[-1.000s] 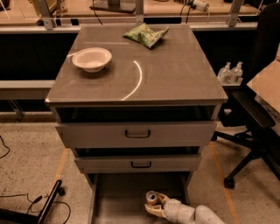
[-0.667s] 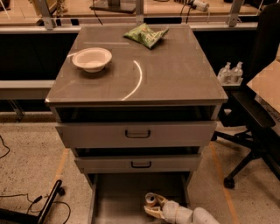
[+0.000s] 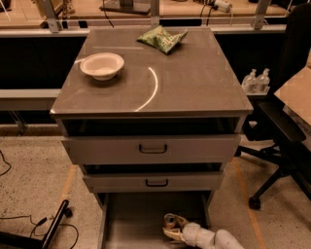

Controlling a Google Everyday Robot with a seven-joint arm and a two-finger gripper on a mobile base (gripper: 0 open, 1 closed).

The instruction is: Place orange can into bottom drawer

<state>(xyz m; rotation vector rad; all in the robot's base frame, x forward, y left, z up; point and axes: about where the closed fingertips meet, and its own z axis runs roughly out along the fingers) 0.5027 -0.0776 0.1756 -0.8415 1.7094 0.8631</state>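
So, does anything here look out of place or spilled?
Nothing spilled or damaged. The two upper drawers stand slightly ajar, and a pale curved mark crosses the cabinet top. The gripper holds the orange can in the open bottom drawer.

We take this for a lab or workshop: a grey metal desk (image 3: 194,82) on a speckled floor, a workbench (image 3: 97,7) with cabling behind, an office chair (image 3: 286,126) and loose cables (image 3: 29,221). The gripper (image 3: 174,228) sits in the bottom drawer (image 3: 131,223), jaws around the orange can (image 3: 170,221).
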